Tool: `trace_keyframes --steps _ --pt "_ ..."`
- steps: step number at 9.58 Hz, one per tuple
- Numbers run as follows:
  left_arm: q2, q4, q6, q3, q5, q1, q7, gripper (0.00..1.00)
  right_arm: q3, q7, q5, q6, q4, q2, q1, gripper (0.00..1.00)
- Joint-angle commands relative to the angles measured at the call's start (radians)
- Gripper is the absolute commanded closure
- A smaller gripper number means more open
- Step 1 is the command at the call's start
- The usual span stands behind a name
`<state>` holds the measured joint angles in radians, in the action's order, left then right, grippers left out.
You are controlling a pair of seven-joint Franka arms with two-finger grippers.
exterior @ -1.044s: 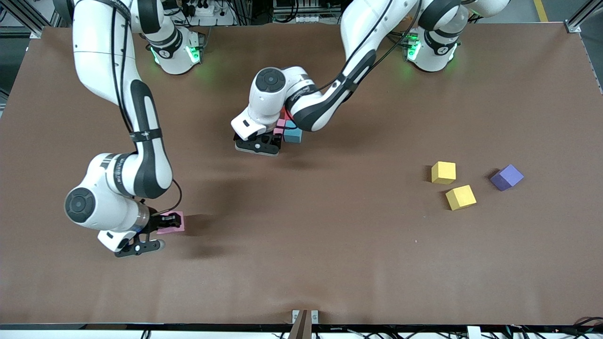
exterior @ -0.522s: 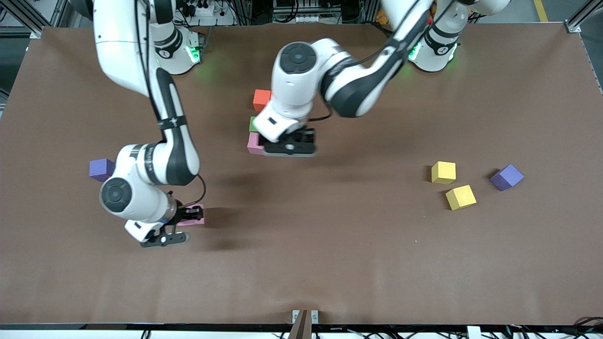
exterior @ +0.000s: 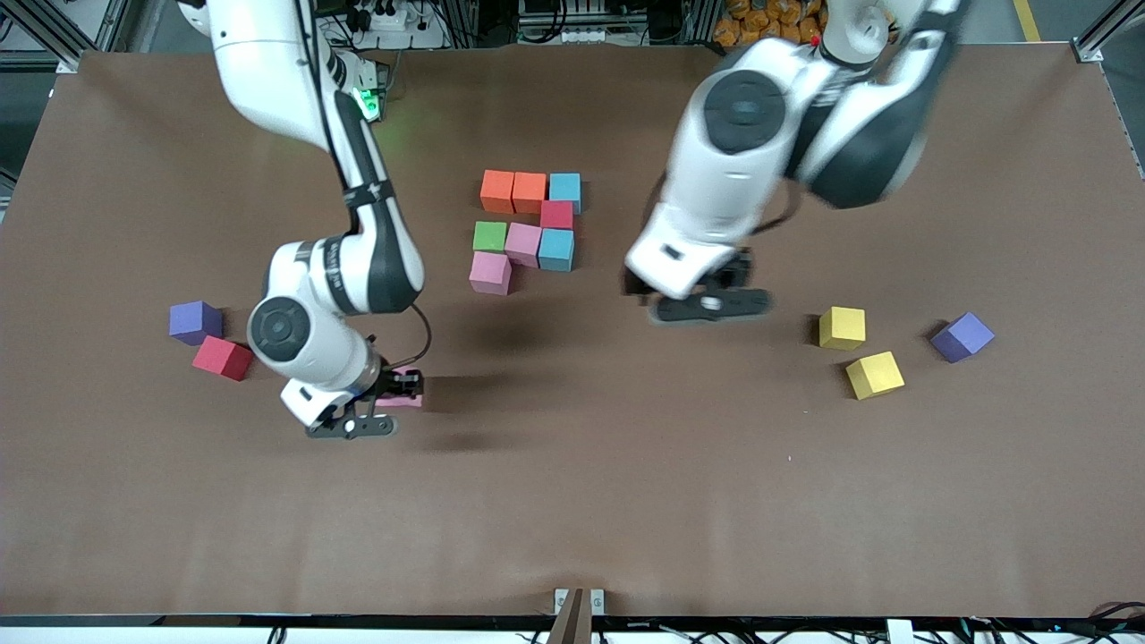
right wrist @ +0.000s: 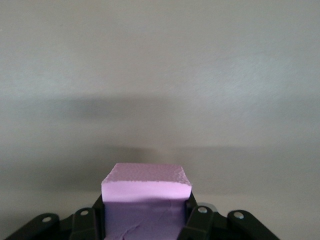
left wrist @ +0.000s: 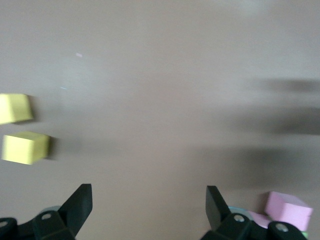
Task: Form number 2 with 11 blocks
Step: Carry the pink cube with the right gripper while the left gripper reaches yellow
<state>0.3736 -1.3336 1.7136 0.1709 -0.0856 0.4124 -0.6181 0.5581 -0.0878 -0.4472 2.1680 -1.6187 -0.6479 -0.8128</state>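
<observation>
**Soft little cubes, and one of them is up in the air**

The right gripper (exterior: 380,407) has its two black fingers squeezed onto a small pink foam cube (right wrist: 146,184). It holds the cube by two flat sides, well above the brown table (exterior: 572,501), toward the right arm's end. In the right wrist view the cube sits square between the fingers, not tipped.

The left gripper (exterior: 707,300) has its jaws wide apart with nothing in them. It hangs over bare table between the half-made number 2 (exterior: 528,228) and two yellow foam cubes (exterior: 843,327).

The number is in the middle of the table. It has eight cubes so far: two orange ones (exterior: 513,190) and a light blue one in the farthest row, a red one under that, then green, pink and light blue, and one pink cube (exterior: 490,273) nearest the front camera.

A red foam cube (exterior: 222,358) and a purple foam cube (exterior: 195,321) lie touching near the right arm's end. Another purple cube (exterior: 962,336) lies near the yellow ones.

I think these cubes are very light and a bit squishy (like a sponge). They should not break or slip much. The best place to grab one looks like two flat sides across from each other, near the middle, with a soft squeeze so it does not get squashed or twist.
</observation>
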Motion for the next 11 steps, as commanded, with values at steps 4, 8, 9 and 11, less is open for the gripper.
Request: trace_keyframes --steps 4,8,9,11 --pt "-0.263 -0.141 -0.164 0.032 0.021 -0.319 0.383 0.00 0.040 -0.229 -0.005 0.157 -0.205 0.100 -0.199 0.74" --pt "-0.356 -0.189 -0.200 0.036 0.012 -0.366 0.394 0.00 0.043 -0.281 -0.005 0.276 -0.308 0.116 -0.310 0.74" --pt "-0.401 -0.252 -0.177 0.045 0.018 -0.392 0.393 0.00 0.058 -0.308 -0.005 0.304 -0.332 0.116 -0.351 0.74" --pt "-0.445 -0.320 -0.158 0.055 0.020 -0.394 0.402 0.00 0.086 -0.311 -0.005 0.373 -0.394 0.116 -0.420 0.75"
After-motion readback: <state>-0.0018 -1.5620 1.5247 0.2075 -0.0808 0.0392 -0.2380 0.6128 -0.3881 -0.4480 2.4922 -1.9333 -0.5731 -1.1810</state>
